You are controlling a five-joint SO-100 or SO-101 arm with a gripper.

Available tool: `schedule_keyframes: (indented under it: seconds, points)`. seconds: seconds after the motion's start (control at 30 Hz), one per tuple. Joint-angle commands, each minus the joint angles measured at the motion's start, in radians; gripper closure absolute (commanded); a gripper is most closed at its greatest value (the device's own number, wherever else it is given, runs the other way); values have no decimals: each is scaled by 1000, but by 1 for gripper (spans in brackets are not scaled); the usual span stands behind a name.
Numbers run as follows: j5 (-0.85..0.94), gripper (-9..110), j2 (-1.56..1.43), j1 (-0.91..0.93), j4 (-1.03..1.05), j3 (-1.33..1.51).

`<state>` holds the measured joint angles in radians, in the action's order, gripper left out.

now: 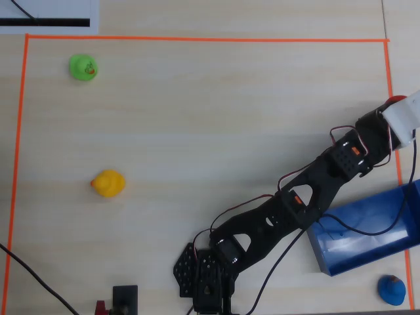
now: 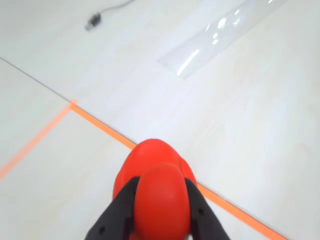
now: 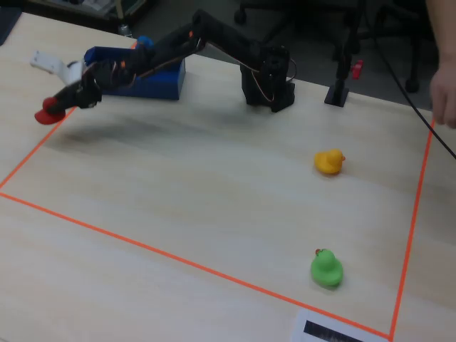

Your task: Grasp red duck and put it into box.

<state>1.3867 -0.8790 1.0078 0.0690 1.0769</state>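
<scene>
My gripper [image 2: 160,184] is shut on the red duck [image 2: 152,160]; its black fingers [image 2: 120,207] press the duck from both sides. In the fixed view the gripper [image 3: 63,104] holds the duck [image 3: 47,111] a little above the table, over the orange tape at the left edge. In the overhead view only a sliver of the duck [image 1: 396,100] shows at the far right, past the arm's white wrist part. The blue box [image 1: 367,230] lies at the lower right, below the arm; in the fixed view it [image 3: 153,80] stands behind the arm.
A yellow duck [image 1: 108,184] and a green duck [image 1: 83,67] sit at the left in the overhead view. A blue duck [image 1: 392,289] sits below the box. Orange tape [image 1: 197,39] frames the work area. A clear plastic sheet [image 2: 220,35] lies beyond the tape.
</scene>
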Motion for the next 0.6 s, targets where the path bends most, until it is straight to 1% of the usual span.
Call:
schedule_keyframes:
  seconds: [0.0, 0.13, 0.23, 0.4, 0.57]
  points:
    - [-25, 101, -319, -6, 141, 37]
    - [-25, 101, -529, 28, 356, 103]
    - [-15, 101, -681, 81, 469, 183]
    - [2, 101, -861, 222, 555, 316]
    - [44, 101, -940, 371, 626, 442]
